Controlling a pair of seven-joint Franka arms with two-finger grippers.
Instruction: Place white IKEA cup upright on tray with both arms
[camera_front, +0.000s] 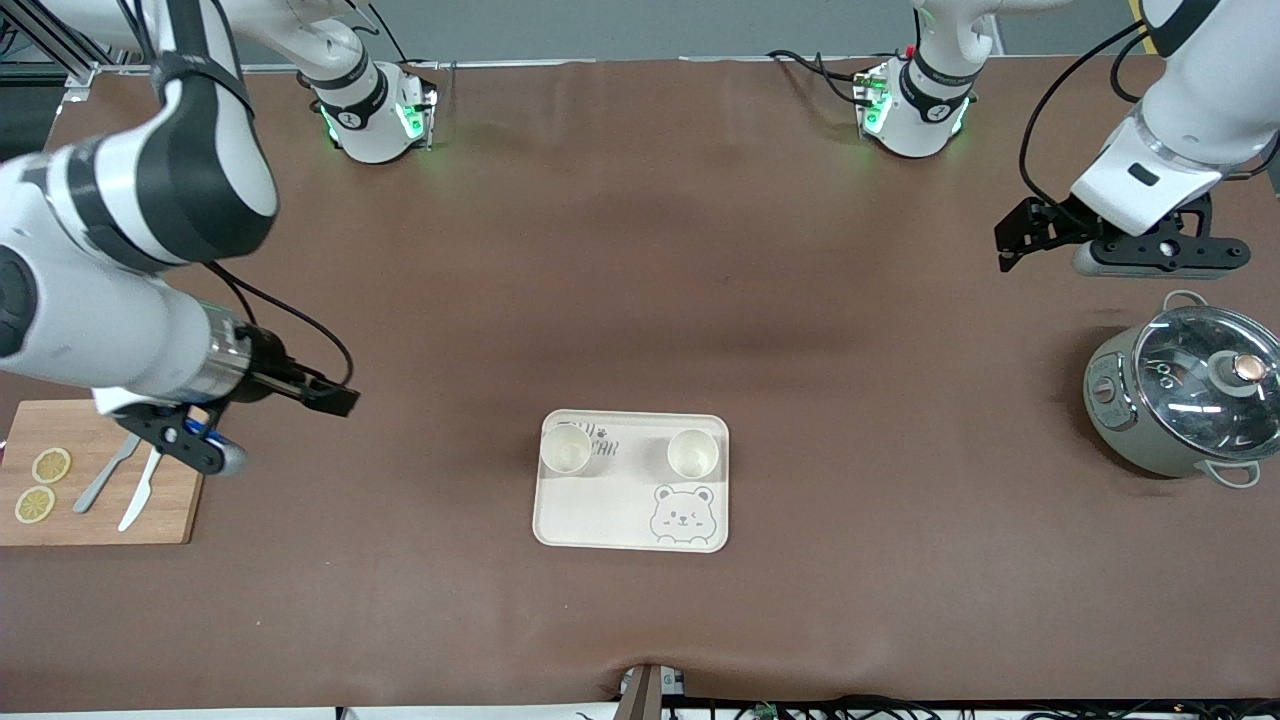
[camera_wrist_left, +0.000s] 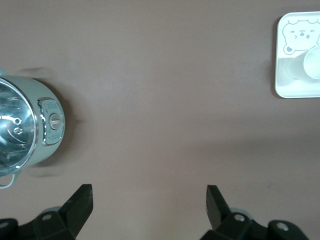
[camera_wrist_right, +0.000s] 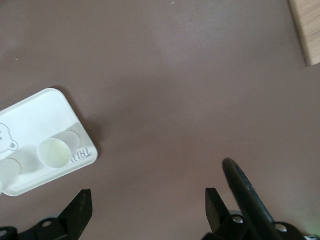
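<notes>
The cream tray (camera_front: 600, 535) with a bear face lies on the brown table, nearer to the front camera. Two white cups stand upright on it, one (camera_front: 566, 449) toward the right arm's end, the other (camera_front: 692, 454) toward the left arm's end. My left gripper (camera_front: 1003, 250) hangs open and empty over bare table beside the pot; its wrist view shows its own gripper (camera_wrist_left: 149, 197), the tray (camera_wrist_left: 285, 75) and a cup (camera_wrist_left: 312, 65). My right gripper (camera_front: 345, 400) is open and empty over the table beside the cutting board; its wrist view shows its own gripper (camera_wrist_right: 148, 200), the tray (camera_wrist_right: 35, 115) and a cup (camera_wrist_right: 54, 152).
A grey-green pot with a glass lid (camera_front: 1185, 400) stands at the left arm's end. At the right arm's end lies a wooden cutting board (camera_front: 160, 520) with two lemon slices and two knives. A cable runs past the right gripper in the right wrist view.
</notes>
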